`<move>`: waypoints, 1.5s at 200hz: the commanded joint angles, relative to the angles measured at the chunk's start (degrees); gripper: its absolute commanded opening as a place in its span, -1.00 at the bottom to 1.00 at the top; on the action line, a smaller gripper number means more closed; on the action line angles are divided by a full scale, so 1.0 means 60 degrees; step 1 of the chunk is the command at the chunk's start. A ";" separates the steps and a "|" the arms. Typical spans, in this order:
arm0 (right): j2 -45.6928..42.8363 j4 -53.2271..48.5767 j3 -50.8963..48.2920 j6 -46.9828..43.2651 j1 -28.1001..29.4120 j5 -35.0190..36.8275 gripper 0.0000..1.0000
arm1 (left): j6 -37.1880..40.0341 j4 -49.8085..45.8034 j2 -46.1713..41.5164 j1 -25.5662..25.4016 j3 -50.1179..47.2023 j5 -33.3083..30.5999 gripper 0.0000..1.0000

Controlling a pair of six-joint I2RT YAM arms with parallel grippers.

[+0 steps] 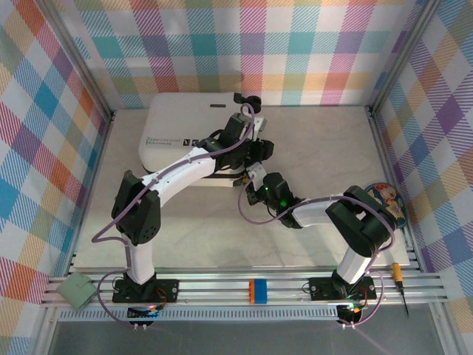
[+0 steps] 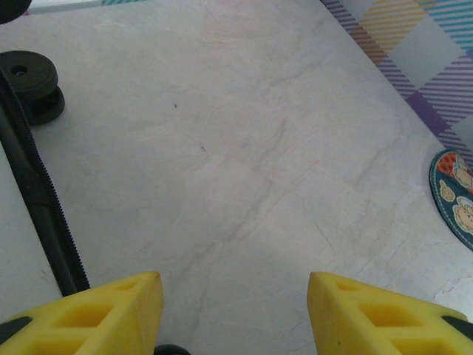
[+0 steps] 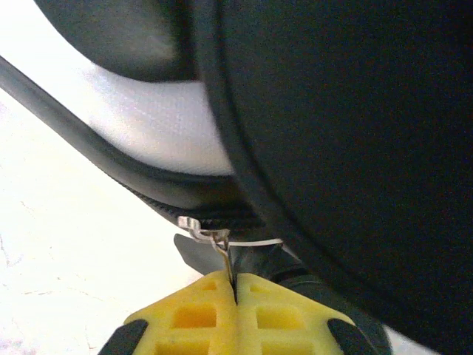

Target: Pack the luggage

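- Right gripper (image 3: 235,287): its two yellow fingers are pressed together, pinching the thin metal zipper pull (image 3: 209,233) between their tips.
- The pull hangs from the black zipper track (image 3: 111,166), which runs along the white shell of the luggage (image 3: 148,118). A black wheel (image 3: 355,148) sits very close, taking up the right side of that wrist view.
- Left gripper (image 2: 233,285): its yellow fingers are spread wide apart, hovering over the pale, marbled table (image 2: 244,148).
- Just to the left of this gripper runs the black zipper edge of the case. A black wheel (image 2: 29,81) sits at the upper left of the left wrist view.
- At the far right of the same view, a round printed disc (image 2: 454,192) lies flat on the table — well apart from the case.
- From above, the luggage lies flat and closed at the far, centre-left part of the table, with its white shell up.
- Both arms reach to its right side — the left arm over the right edge, the right arm toward the near right corner.
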 commanded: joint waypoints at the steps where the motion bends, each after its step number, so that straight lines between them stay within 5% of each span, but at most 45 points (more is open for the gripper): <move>1: -0.0135 0.0088 0.0142 0.0770 -0.1269 0.1220 -1.00 | -0.0582 -0.3300 0.0205 0.1053 -0.0960 -0.1424 0.08; 47: -0.0481 0.0927 -0.0508 -0.0075 -0.1237 -0.0615 -1.00 | -0.0527 -0.3257 -0.0207 0.1226 -0.1710 -0.1485 0.08; 131: -0.0455 0.0510 0.0113 -0.0938 -0.1544 -0.2116 -1.00 | -0.0696 -0.3102 -0.1043 0.1231 -0.2639 -0.1157 0.06; 156: -0.0263 -0.0099 0.0521 -0.1008 -0.1641 -0.1138 -1.00 | -0.0738 -0.3153 -0.1453 0.1231 -0.3030 -0.1246 0.06; 300: 0.0395 -0.2091 0.2693 0.0563 -0.2286 -0.0216 -1.00 | -0.1365 -0.2627 -0.3178 0.1211 -0.5149 -0.0867 0.03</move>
